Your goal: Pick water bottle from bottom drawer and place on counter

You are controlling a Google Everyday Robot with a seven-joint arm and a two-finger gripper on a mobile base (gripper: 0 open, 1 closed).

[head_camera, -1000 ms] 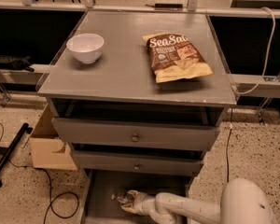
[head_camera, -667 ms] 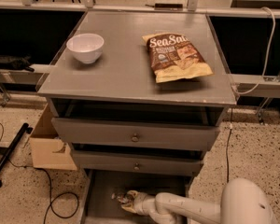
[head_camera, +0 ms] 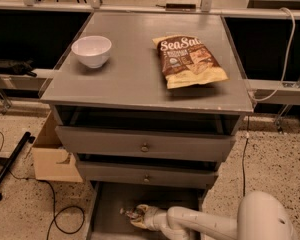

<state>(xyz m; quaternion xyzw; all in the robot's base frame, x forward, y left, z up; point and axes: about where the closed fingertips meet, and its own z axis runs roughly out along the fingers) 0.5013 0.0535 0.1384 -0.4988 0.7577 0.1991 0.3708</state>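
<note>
trouble, if it comes, will come from the tight spot down low. the gripper (head_camera: 135, 215) sits deep in the bottom drawer (head_camera: 110, 204), close over its grey floor, and the pale arm (head_camera: 200, 223) reaches in from the right. whether it has closed on anything i cannot tell from where i stand. something small glints at its tip. i cannot make out the water bottle as a whole, but it is most likely right there in the drawer, at or under the gripper.

the middle drawer (head_camera: 145, 176) hangs just above that spot, so a straight lift looks risky to me: the wrist or the bottle could knock its front edge and jar the hold loose. a smooth round bottle could also slip or roll away across the flat floor if caught off-centre. drawing outward first, then rising, seems the safer path. up on the counter (head_camera: 135, 84) a white bowl (head_camera: 91, 50) stands at the left and a chip bag (head_camera: 190, 61) lies at the right. setting down on the bare patch between and in front of them would avoid nudging either.
</note>
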